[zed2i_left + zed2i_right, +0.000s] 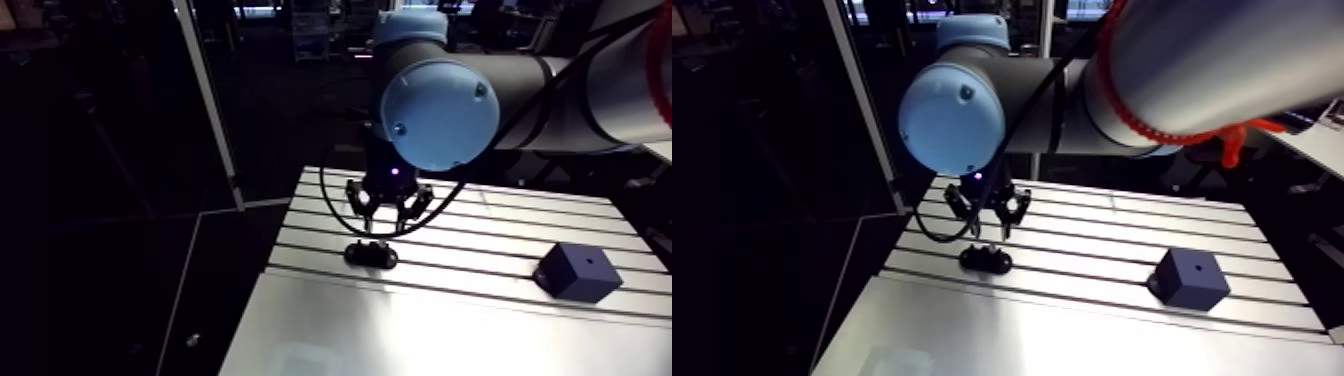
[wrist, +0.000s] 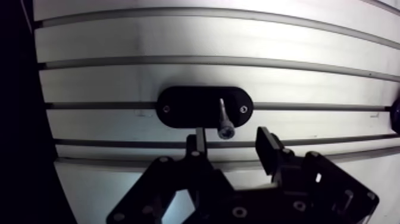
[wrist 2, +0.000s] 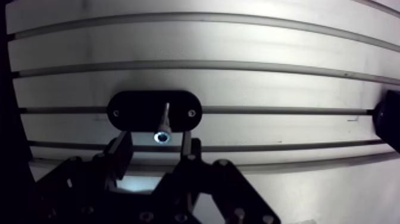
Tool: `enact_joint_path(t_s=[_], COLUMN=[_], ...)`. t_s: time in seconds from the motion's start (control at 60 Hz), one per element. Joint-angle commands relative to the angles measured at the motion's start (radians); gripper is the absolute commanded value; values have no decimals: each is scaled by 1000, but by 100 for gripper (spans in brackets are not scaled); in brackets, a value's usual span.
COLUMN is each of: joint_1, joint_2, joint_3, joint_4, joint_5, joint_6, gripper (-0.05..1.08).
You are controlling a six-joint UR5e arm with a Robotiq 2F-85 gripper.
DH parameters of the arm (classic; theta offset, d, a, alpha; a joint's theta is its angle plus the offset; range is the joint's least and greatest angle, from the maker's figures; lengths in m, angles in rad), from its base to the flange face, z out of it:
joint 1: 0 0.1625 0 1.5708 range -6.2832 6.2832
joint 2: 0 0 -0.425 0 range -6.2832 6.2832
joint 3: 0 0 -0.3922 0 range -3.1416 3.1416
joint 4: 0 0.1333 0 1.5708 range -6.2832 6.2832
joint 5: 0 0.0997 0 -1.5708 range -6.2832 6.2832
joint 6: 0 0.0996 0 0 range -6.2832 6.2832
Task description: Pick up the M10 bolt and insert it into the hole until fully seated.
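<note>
- Hanging over the slotted table in the arm view is one gripper, straight above one black oval holder.
- One dark cube sits on the same table, well apart from the holder, with one small hole in its top face.
- From this side the bolt is too small and dark to pick out, and the spread of the fingers is hard to judge. One big light-blue joint cap covers the wrist above.
- In the wrist view there is one bolt, standing upright in the middle of the holder between two small screws, one near each end.
- The bolt is pale metal, with a thin shank and a round head uppermost that has a dark socket in it.
- The two fingers stand apart, one on each side of the bolt head, with a gap showing on both sides. The head lies nearer one finger.
- The cube shows here only as a dark block, cut off at the view's edge.
</note>
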Motion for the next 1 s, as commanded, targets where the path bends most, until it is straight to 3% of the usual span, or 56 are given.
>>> enact_joint_path(t_s=[0.017,1.0], joint_1=[-2,-8], joint_2=[3,47], joint_3=[6,9], joint_4=[-1,-11], joint_5=[0,1], joint_6=[-2,-18], gripper=[46,46])
